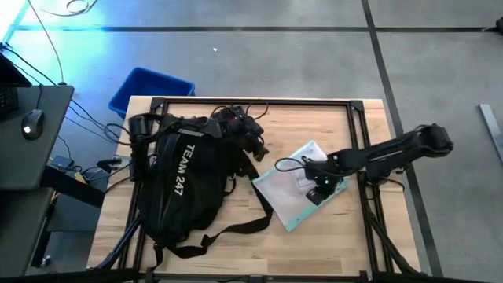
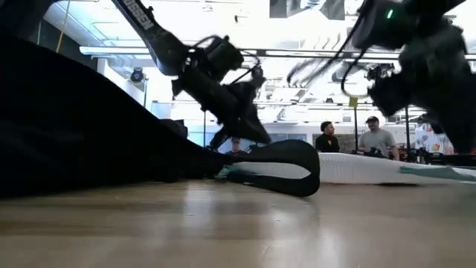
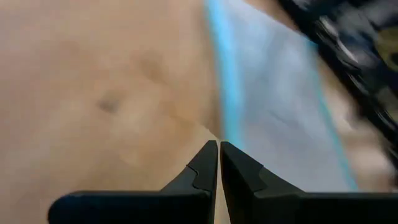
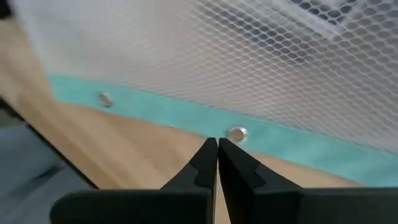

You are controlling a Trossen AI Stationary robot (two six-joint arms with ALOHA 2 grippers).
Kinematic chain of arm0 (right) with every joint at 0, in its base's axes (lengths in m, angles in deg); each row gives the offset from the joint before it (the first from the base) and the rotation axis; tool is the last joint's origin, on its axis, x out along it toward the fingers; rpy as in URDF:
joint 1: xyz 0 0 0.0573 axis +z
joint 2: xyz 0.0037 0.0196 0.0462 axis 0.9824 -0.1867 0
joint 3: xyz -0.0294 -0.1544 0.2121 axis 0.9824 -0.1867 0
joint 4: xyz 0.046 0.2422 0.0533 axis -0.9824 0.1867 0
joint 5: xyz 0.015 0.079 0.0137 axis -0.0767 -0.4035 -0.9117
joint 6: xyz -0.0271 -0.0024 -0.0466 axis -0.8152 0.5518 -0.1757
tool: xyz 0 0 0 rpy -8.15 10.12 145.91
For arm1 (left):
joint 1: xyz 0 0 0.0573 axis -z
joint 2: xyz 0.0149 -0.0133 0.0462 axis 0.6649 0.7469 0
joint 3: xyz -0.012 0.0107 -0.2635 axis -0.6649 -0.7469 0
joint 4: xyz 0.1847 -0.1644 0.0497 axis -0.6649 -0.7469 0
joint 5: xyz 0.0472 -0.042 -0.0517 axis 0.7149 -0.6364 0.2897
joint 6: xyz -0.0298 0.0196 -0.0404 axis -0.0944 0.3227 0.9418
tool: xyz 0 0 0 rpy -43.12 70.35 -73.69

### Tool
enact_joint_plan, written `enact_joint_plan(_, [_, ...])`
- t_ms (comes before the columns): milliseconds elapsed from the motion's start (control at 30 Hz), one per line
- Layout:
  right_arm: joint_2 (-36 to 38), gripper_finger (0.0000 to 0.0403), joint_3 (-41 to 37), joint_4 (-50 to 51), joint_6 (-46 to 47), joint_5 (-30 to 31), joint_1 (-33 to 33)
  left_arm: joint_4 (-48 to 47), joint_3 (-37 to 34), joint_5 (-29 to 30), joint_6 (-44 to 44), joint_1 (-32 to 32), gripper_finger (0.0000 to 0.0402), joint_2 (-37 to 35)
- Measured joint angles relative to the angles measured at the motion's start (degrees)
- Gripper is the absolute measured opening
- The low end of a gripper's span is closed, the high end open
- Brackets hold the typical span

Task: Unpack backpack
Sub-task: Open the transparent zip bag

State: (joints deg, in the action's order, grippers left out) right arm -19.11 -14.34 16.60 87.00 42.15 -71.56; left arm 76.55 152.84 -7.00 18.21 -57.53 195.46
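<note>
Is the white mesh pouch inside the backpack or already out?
Out: the mesh pouch lies flat on the table, beside the backpack.

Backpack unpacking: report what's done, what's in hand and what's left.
Done: a white mesh pouch with teal edging already lies on the table, right of the backpack. In hand: the pouch's edge, in the right gripper. The right gripper is shut at the pouch's teal edge; the left gripper is shut, above the table by the pouch. Left: the backpack looks bulky, but its contents are hidden, so the remainder is unknown.

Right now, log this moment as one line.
backpack: on table | mesh pouch: out, beside it | right gripper: shut at pouch edge | left gripper: shut
</note>
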Motion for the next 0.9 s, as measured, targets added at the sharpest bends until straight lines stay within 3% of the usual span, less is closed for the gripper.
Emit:
enact_joint_plan(100, [5.79,0.0000,1.15,-0.20,0.52,2.46,-0.02,-9.80,0.00,-0.56,-1.72,1.92,0.0000,-5.36])
enact_joint_plan(233, [12.29,0.0000,1.39,-0.97,1.85,10.29,-0.76,-23.72,0.00,3.55,-1.80,6.65,0.0000,-12.26])
enact_joint_plan(367, [15.69,0.0000,1.35,-1.10,2.36,15.31,-2.63,-34.43,0.00,4.36,5.68,12.63,0.0000,-16.21])
enact_joint_plan(467, [15.97,0.0000,1.30,-1.17,0.80,16.05,-3.77,-35.92,-1.69,6.11,13.93,17.30,0.0003,-17.37])
enact_joint_plan(567, [15.62,0.0000,1.29,-1.45,-1.14,15.94,-4.59,-31.62,-5.08,4.99,21.18,21.20,0.0020,-17.39])
enact_joint_plan(733, [15.51,0.0000,1.27,-3.05,-3.27,15.49,-4.78,-15.01,-13.80,4.86,32.39,24.11,0.0065,-17.39])
enact_joint_plan(900, [15.51,0.0000,1.27,-4.33,-5.36,15.45,-4.79,12.53,-24.39,11.29,42.54,23.79,0.0113,-16.22])
